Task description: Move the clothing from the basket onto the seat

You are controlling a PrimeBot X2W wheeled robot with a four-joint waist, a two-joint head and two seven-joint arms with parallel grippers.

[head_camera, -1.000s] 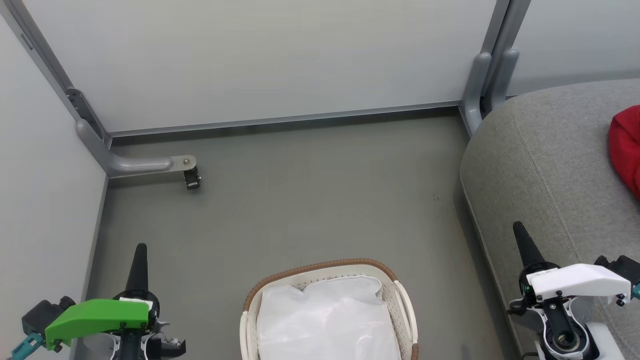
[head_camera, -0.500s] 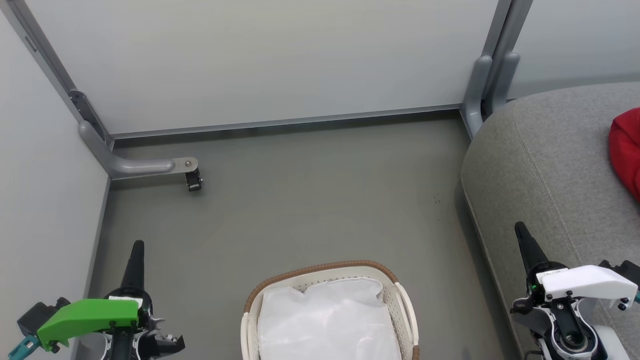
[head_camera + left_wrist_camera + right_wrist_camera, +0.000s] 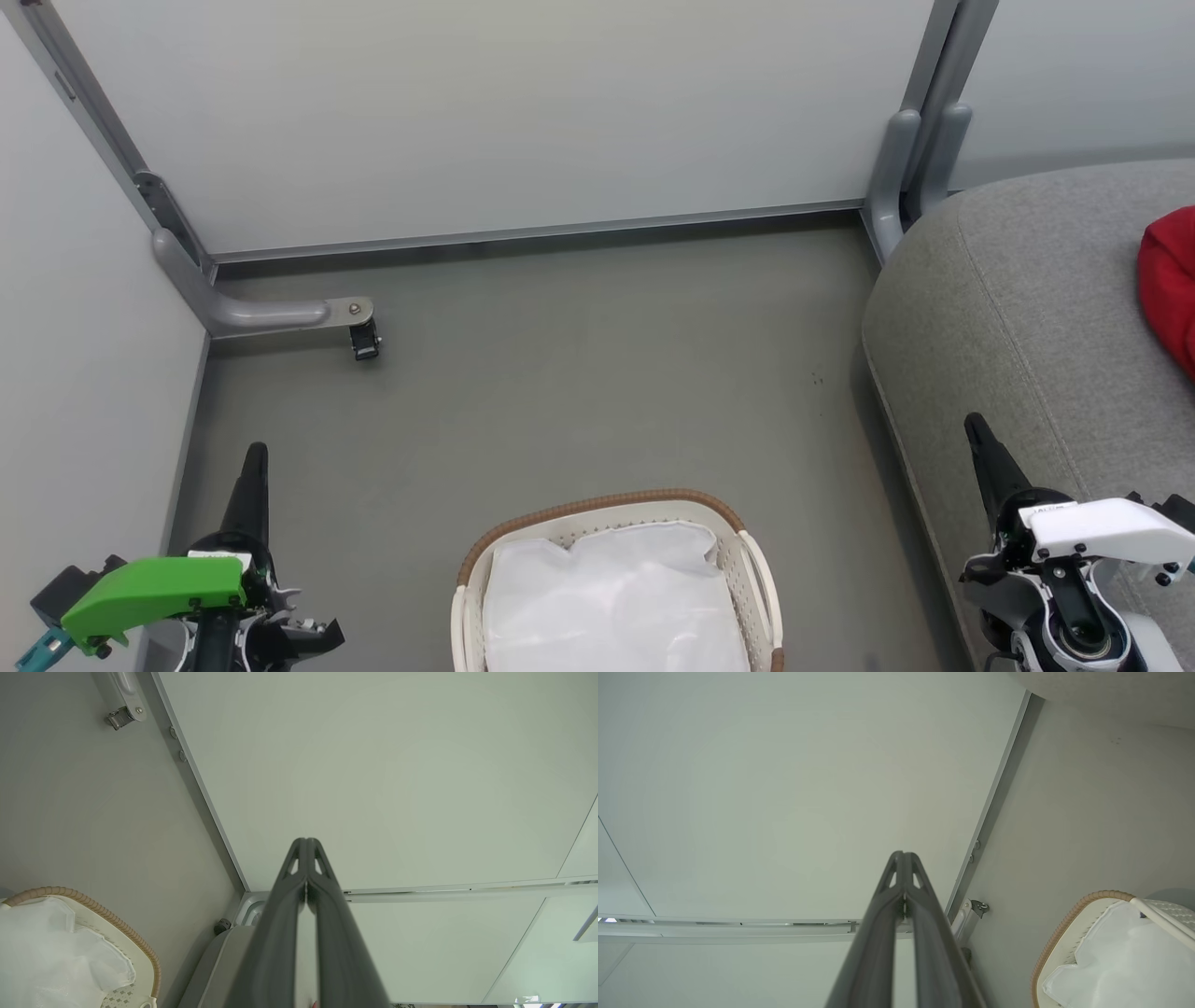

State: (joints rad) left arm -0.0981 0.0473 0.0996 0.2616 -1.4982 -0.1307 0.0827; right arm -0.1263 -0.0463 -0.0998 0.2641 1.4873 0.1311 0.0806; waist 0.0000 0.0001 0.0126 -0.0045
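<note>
The seat [image 3: 1018, 308] carries the clothing [image 3: 1169, 280], a red bundle at the head view's right edge; the basket [image 3: 605, 501] holds a white liner [image 3: 607, 597]. Judged handling: light, limp, non-fragile fabric; pinch a raised fold, not a flat area. Left gripper [image 3: 254, 454] and right gripper [image 3: 975, 426] are both clenched and empty. The small label [image 3: 1048, 510] on the right gripper's housing is too small to read.

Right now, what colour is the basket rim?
Brown and woven. The basket rim shows best in the head view.
</note>
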